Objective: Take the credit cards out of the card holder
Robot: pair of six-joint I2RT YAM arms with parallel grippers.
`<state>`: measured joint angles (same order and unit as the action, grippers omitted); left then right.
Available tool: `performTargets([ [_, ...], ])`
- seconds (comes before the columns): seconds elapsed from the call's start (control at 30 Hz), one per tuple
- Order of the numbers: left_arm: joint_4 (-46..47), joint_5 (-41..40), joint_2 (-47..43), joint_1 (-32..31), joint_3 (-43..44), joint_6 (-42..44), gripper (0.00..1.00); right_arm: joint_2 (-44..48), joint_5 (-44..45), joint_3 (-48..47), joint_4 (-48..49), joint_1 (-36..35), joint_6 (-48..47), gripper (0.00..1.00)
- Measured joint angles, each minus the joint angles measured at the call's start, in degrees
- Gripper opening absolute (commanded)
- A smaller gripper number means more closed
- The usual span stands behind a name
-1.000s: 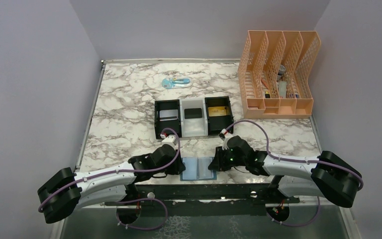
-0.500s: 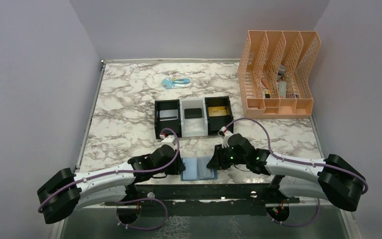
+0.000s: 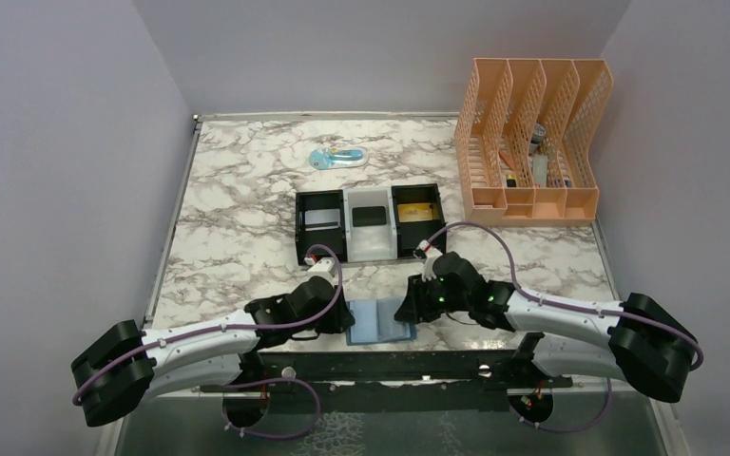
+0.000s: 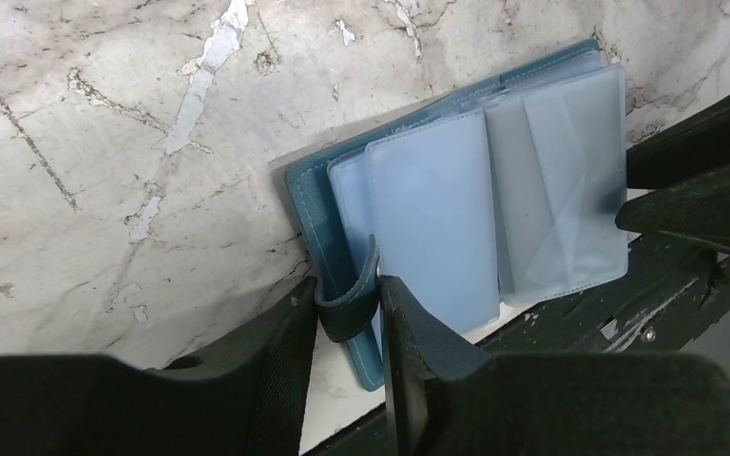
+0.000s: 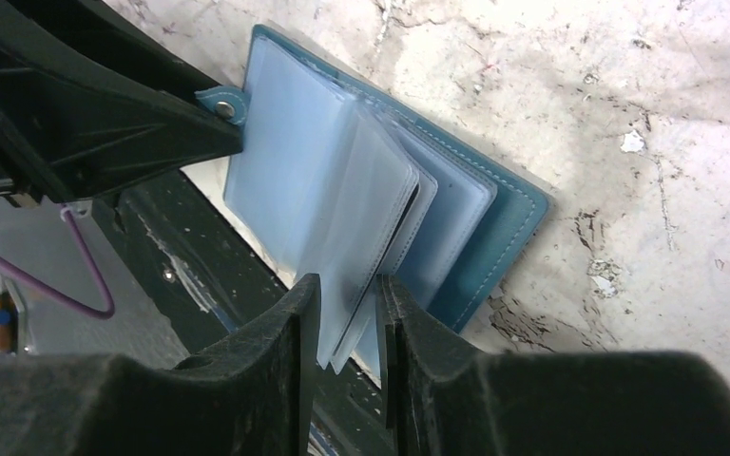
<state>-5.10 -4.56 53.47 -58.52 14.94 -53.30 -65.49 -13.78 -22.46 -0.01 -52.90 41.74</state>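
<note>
The teal-blue card holder (image 3: 378, 321) lies open at the table's near edge, its pale blue plastic sleeves fanned out (image 4: 437, 218). My left gripper (image 4: 347, 290) is shut on its teal snap strap (image 4: 350, 309) at the holder's left side (image 3: 342, 318). My right gripper (image 5: 349, 285) is at the holder's right side (image 3: 407, 312), with its jaws part open around a couple of raised sleeves (image 5: 361, 218). No card shows in the visible sleeves. Three cards lie in the black-and-white tray (image 3: 346, 249): silver (image 3: 321, 220), black (image 3: 370, 216) and gold (image 3: 417, 212).
A peach file organizer (image 3: 532, 142) stands at the back right. A small blue packet (image 3: 336, 157) lies at the back centre. A black rail (image 3: 390, 361) runs along the table's near edge just below the card holder.
My right gripper has shifted a little left onto the holder's right half. The left arm and the holder have stayed put.
</note>
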Motion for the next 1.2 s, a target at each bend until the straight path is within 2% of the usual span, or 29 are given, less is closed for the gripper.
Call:
performTargets([
  [0.23,0.0,-0.2,0.1,0.0,0.0,-0.1,0.32,-2.5,0.7,-2.8,-4.1,-0.3,-2.6,0.28],
  [0.43,-0.2,-0.8,0.0,-0.1,0.0,-0.3,0.31,-3.6,2.9,-6.3,-9.0,-1.5,-4.5,0.24],
  [0.97,-3.6,-1.6,-2.6,-0.1,0.0,-1.2,0.31,-11.4,11.0,-15.0,-18.6,-7.6,-6.1,0.27],
  [1.2,-4.0,-1.6,-3.3,-0.1,0.0,-1.6,0.31,-12.8,13.0,-16.0,-19.5,-9.0,-6.1,0.26],
])
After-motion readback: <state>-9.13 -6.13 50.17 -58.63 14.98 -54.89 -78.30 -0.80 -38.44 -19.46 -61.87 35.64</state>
